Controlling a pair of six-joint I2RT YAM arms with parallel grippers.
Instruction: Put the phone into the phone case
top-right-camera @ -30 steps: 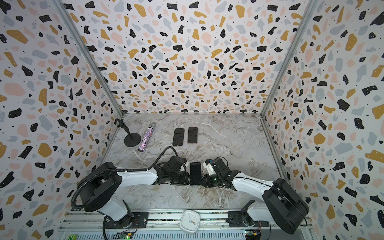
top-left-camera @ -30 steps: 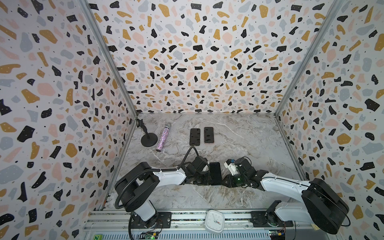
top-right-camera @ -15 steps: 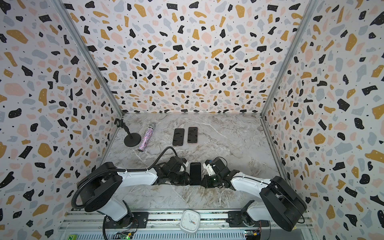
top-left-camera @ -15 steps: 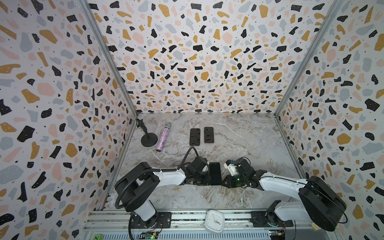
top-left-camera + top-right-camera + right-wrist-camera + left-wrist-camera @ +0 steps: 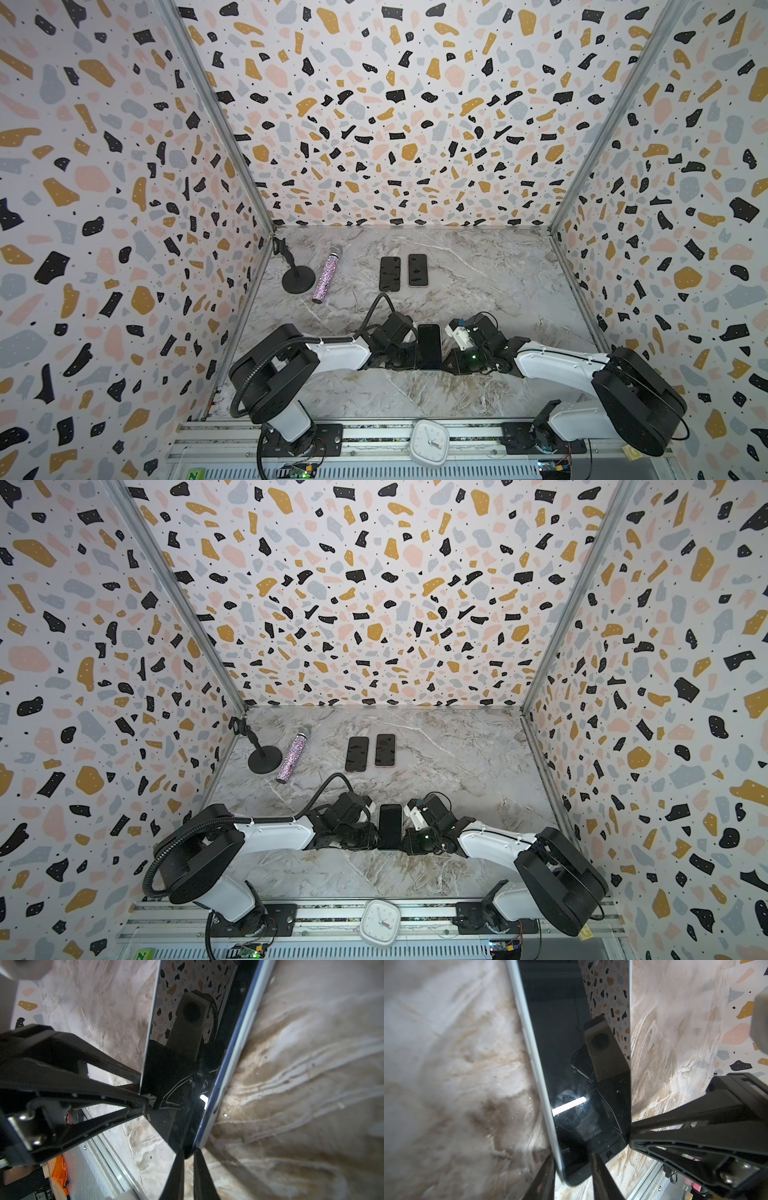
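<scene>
Phone point(image 5: 429, 347) sat screen-up by tabletop point(image 5: 478, 270) front edge, left fingers point(image 5: 544, 1180) and right fingers point(image 5: 176, 1174) each clamped on a long side; likely seating it in pale case point(image 5: 533, 1053), next needed even corner pressure.

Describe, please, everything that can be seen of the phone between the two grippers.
The phone is a slim slab: glossy black screen, smudged, facing up, with a pale silvery rim. It is at the front of the marble table. The right gripper pinches one long edge; the left gripper straddles the other.
</scene>
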